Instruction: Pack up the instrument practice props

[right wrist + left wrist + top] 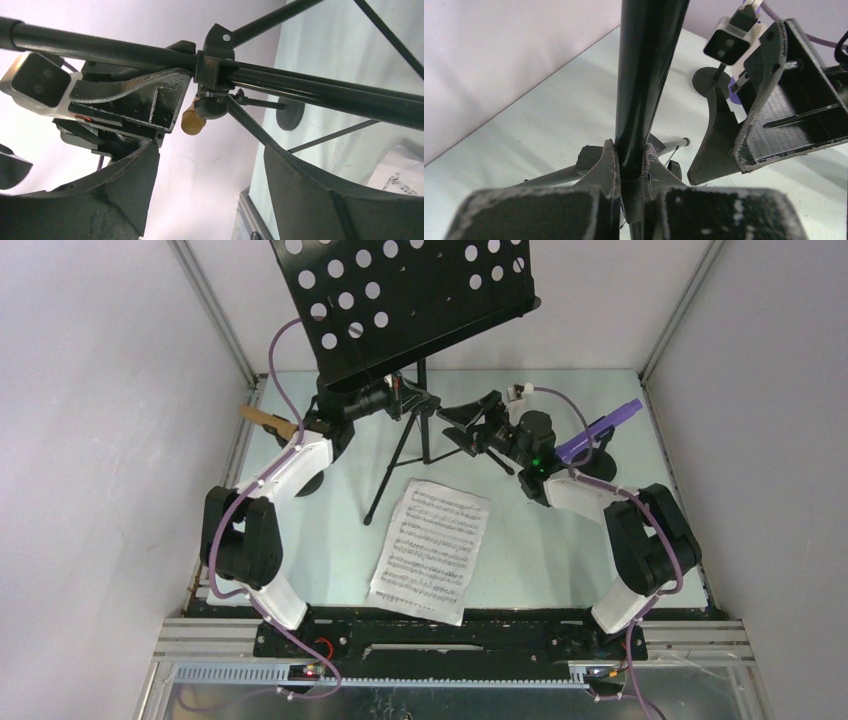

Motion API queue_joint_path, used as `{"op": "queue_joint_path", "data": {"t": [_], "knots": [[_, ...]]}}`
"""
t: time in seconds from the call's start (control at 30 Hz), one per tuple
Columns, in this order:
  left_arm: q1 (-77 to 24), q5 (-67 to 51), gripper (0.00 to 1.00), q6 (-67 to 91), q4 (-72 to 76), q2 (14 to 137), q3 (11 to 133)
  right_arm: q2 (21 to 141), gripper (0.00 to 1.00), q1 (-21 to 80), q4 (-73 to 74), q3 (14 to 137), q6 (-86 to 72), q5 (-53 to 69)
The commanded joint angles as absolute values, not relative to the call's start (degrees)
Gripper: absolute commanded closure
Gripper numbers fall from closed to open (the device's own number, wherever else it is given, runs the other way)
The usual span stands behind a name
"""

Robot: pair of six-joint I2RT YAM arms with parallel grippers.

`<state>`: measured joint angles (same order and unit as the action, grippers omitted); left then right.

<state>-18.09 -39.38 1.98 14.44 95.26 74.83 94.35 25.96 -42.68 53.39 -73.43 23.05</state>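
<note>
Steadying rack [400,300]: left tool [629,165] clenched on pole [649,75]; right tool [210,150] hung released beside hub [216,55], likely next to fold legs [386,478].

A pale green surface [540,550] lies between plain grey walls [90,440]; 2 metal bars [212,310] rise at its back corners.

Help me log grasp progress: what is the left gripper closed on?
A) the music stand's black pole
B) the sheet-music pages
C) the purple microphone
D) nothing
A: the left wrist view shows the left gripper clamped on the black pole, while the sheet-music pages lie flat, apart from it.
</note>
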Motion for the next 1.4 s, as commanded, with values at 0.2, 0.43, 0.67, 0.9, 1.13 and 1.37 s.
{"op": "queue_joint_path", "data": {"t": [0.2,0.43,0.67,0.9,1.13,1.37], "knots": [[-18.2,-36.4,0.93,3.5,11.9,96.8,78.3,98.5,0.26,27.4,-46.1,59.4,-79.8,24.4],[-18.3,-36.5,0.94,3.0,11.7,96.8,78.3,100.3,0.35,27.3,-44.1,62.5,-78.7,24.7],[-18.4,-36.5,0.94,2.6,11.4,96.5,78.3,101.6,0.39,27.7,-40.8,65.0,-77.3,25.1],[-18.5,-36.5,0.94,2.5,11.3,96.6,78.4,102.5,0.52,27.9,-40.1,65.9,-76.6,25.2],[-18.4,-36.6,0.94,2.5,11.2,96.4,78.4,103.1,0.64,28.2,-40.9,66.2,-76.9,26.0],[-18.4,-36.6,0.94,2.5,11.2,96.3,78.4,103.9,0.53,28.5,-40.2,67.2,-76.7,27.0]]}}
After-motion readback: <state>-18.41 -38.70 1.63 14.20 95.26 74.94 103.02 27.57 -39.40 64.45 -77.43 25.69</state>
